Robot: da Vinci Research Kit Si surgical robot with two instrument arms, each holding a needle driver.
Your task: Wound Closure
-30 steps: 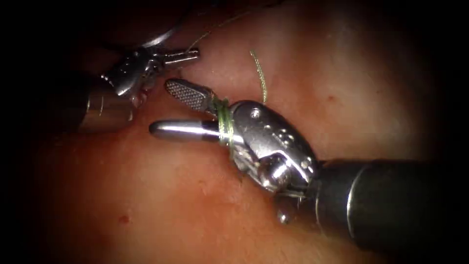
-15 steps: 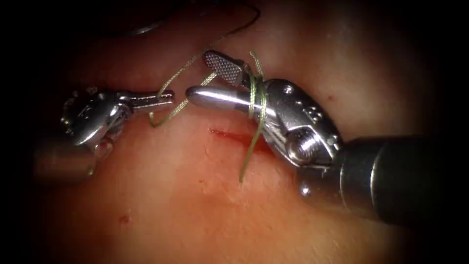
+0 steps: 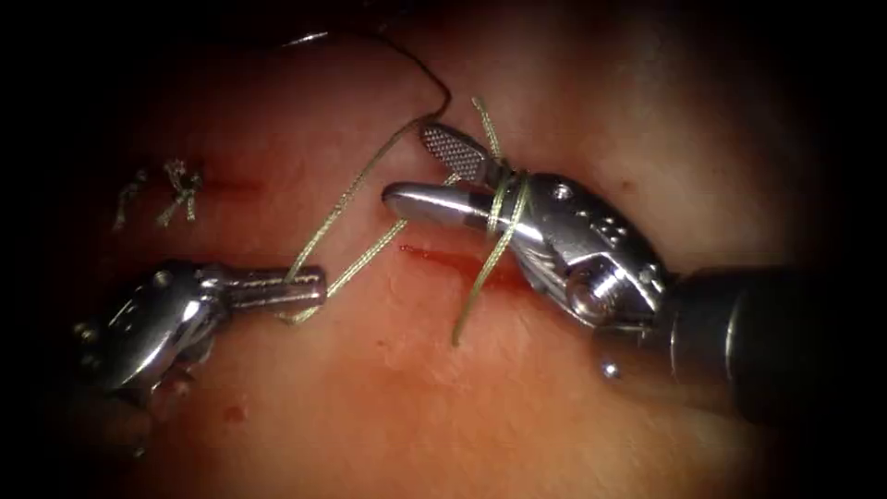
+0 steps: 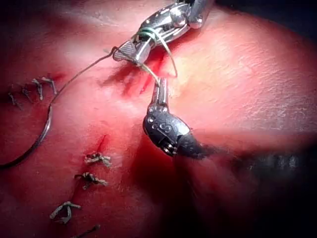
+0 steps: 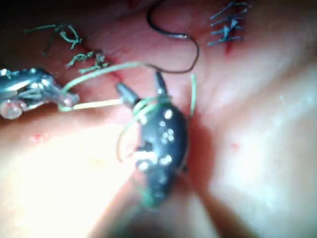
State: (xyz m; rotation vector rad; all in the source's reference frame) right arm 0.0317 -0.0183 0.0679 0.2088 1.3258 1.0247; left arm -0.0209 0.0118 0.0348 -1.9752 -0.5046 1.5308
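Observation:
The tissue [image 3: 388, 407] bears a short red cut [image 3: 443, 259]. My left tool [image 3: 314, 285] lies left of the cut, jaws shut on the green thread [image 3: 356, 189], also seen from the left wrist [image 4: 161, 94]. My right tool [image 3: 411, 166] comes from the right with its jaws open and empty. Thread loops [image 3: 504, 199] are wound around the base of those jaws, and one strand hangs down across the cut. The curved needle [image 4: 44, 131] lies loose on the tissue, held by neither tool, trailing dark thread [image 5: 190, 54]. In the right wrist view, my right tool [image 5: 141, 87] is also open.
Knotted stitches with cut ends [image 3: 180, 185] sit left of the cut, further ones [image 4: 96, 158] along the same line. More cut thread ends [image 5: 228, 25] lie beyond the needle. Red fluid stains the tissue around the cut.
My left tool has moved down and to the left, drawing the thread out with it. My right tool has moved up and to the right, keeping the loops around its open jaws.

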